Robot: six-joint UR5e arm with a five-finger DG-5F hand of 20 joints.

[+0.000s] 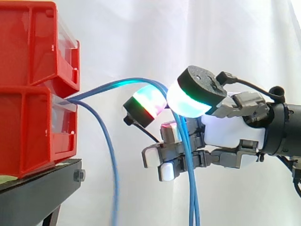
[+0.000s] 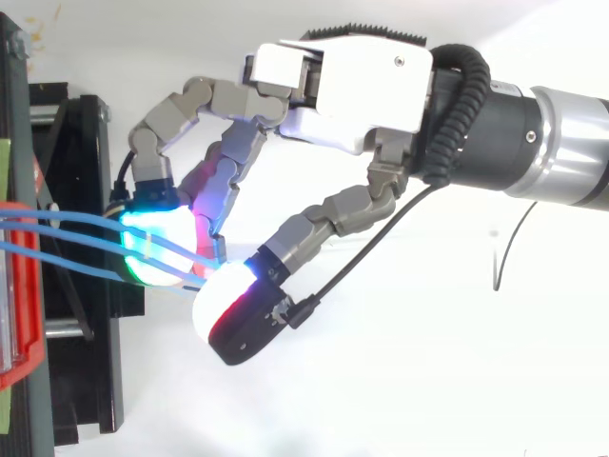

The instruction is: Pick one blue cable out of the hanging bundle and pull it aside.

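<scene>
The hand (image 2: 352, 90) has its fingers (image 1: 188, 101) curled and pinching blue cables (image 1: 192, 188) right of the bins (image 1: 33, 117), seemingly more than one, so it should shed the extras before drawing right

Hand (image 1: 225, 134): enters from right; glowing pads (image 1: 190, 96) pinch blue cables (image 1: 193, 202).
Cable run: arcs from red bins (image 1: 33, 94), drops through hand.
Separate cable (image 1: 114, 188): hangs free near black stand (image 1: 37, 188).
</scene>
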